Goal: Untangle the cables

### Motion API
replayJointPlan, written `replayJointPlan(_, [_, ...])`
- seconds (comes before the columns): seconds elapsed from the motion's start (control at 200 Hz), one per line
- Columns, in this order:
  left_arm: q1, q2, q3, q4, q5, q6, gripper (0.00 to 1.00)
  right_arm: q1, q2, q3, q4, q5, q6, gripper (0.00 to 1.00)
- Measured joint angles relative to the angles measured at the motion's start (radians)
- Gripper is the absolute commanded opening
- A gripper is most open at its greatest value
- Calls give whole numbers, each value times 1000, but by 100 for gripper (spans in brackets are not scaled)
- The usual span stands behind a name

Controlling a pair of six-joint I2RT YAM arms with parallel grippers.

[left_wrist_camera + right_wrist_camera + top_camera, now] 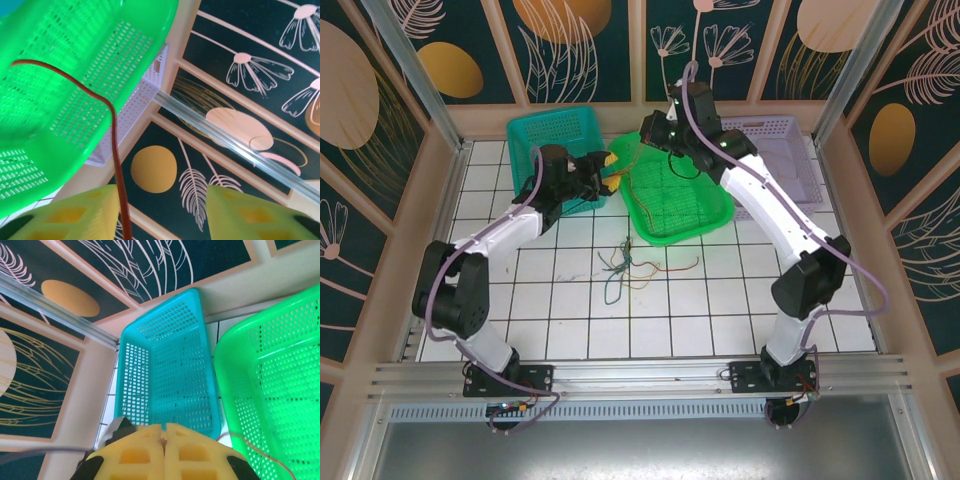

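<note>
Overhead, the cables (628,262) lie in a loose knot near the middle of the white tiled table (720,310). Green, tan and dark strands cross, and one reddish strand trails toward 3 o'clock. From the knot, the green basket (705,215) sits at 1 o'clock, the teal basket (545,130) at 11 o'clock, and the lavender basket (785,150) further out at 2 o'clock.

The left gripper (611,172) hangs between the teal and green baskets, by the green one's 9 o'clock rim. Left wrist view: its yellow fingers (75,215) stand apart with a clear gap. A red cable (114,150) runs up along the inner edge of one finger, then bends toward 9 o'clock across the green basket's wall. Cannot tell whether it touches the pad.

The right gripper (164,427) is over the green basket's 11 o'clock corner, pads pressed flat together.
</note>
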Motion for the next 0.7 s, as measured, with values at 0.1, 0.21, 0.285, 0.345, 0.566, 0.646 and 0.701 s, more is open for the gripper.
replayJointPlan(0.1, [0, 32, 34, 11, 4, 1, 0, -2, -63, -92, 14, -4, 22, 0])
replayJointPlan(0.21, [0, 34, 88, 9, 3, 24, 0, -14, -114, -159, 23, -12, 43, 12])
replayJointPlan(0.285, [5, 47, 164, 7, 5, 77, 0, -40, -136, -175, 23, -38, 59, 39])
replayJointPlan(0.345, [17, 67, 246, -10, 6, 134, 0, -68, -150, -175, 23, -52, 65, 54])
replayJointPlan(0.566, [129, 161, 635, -233, 3, 456, 0, -92, -238, -188, 12, -29, 40, 59])
replayJointPlan(0.646, [178, 195, 744, -311, -7, 555, 0, -92, -272, -201, 11, -28, 35, 59])
replayJointPlan(0.701, [210, 215, 789, -353, -20, 619, 0, -92, -290, -212, 11, -28, 28, 59])
